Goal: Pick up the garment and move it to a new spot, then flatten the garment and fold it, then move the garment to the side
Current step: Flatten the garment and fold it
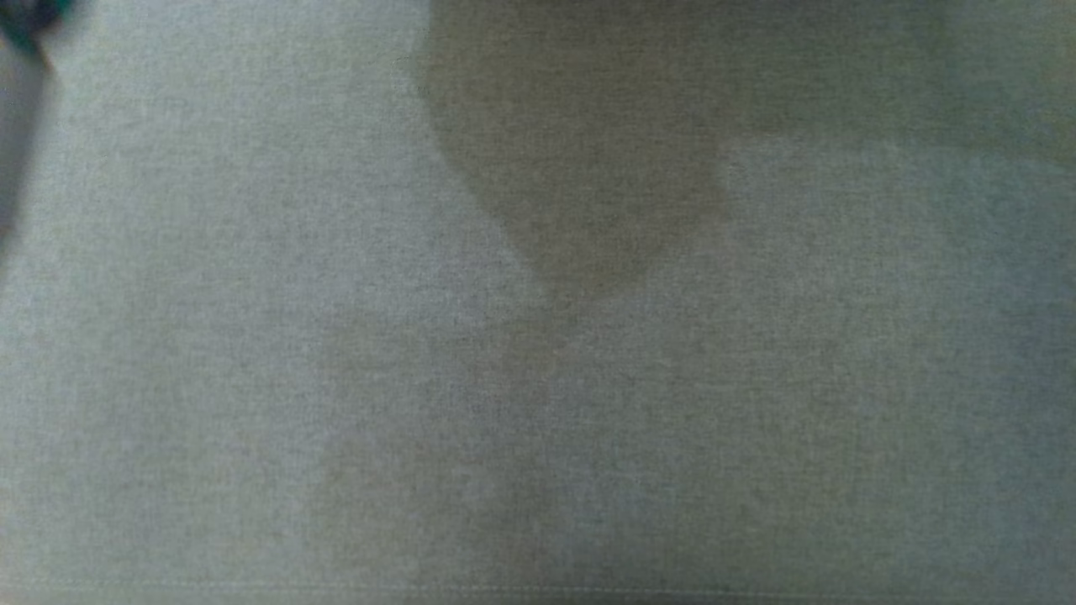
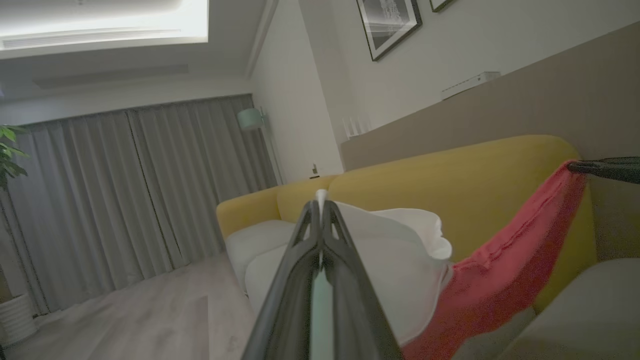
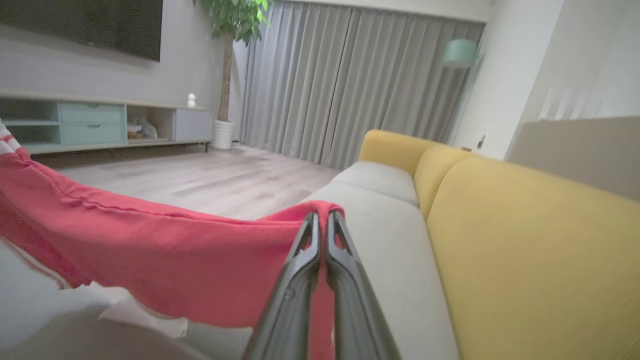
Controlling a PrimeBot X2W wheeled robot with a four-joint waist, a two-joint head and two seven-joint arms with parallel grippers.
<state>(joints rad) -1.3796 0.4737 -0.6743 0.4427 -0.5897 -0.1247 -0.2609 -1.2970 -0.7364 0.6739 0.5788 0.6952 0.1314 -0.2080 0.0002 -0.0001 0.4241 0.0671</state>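
Garment (image 3: 150,250), soft red-and-white knit, sags between left end effector (image 2: 320,202) and right end effector (image 3: 322,216), both clamping it.

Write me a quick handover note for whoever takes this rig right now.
Left gripper: shut on the white part of the garment.
Right gripper: shut on its red edge.
Garment: lifted, stretched between both grippers above the sofa.
Done: pickup.
Left: set it down at a new spot, flatten, fold, move aside.

grey woven fabric (image 1: 252,353) (shadowed upper middle)
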